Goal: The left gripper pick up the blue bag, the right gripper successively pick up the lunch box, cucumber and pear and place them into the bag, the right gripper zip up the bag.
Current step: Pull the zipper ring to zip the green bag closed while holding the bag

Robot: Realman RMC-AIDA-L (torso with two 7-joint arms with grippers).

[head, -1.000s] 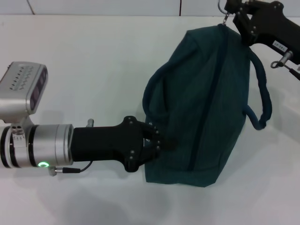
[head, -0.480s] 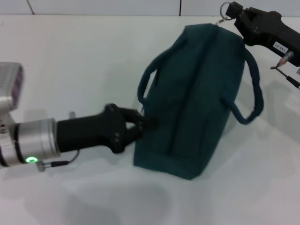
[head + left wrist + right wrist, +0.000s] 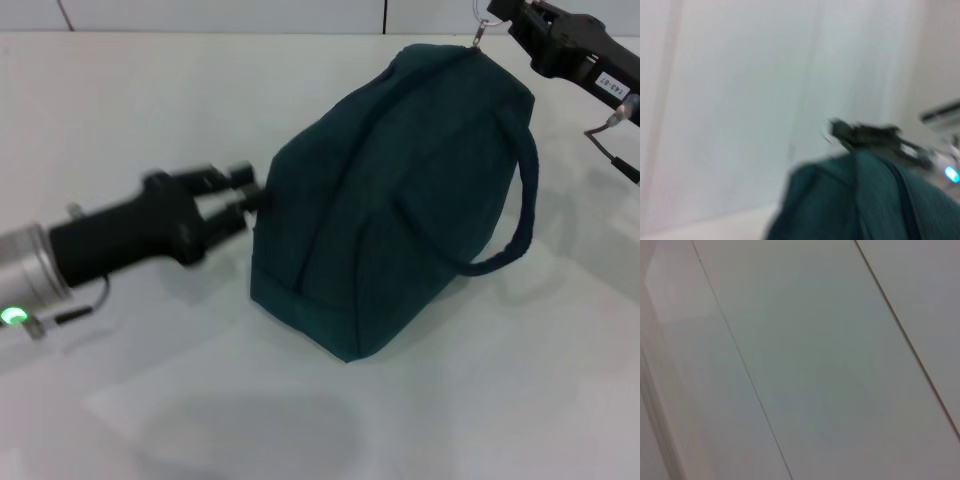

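Blue bag [image 3: 400,190] (zipped) bears no readable label.

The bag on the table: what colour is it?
Dark teal bag, clearest in the head view.

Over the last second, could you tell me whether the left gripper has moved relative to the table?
Yes. The left gripper has let go of the blue bag and pulled back toward the table's left side, fingers open.

Table [image 3: 180,110]: white, plain, smooth surface. Contents: one blue bag [image 3: 390,190], zipped shut, resting directly on it, one loop handle drooping at the bag's right side.
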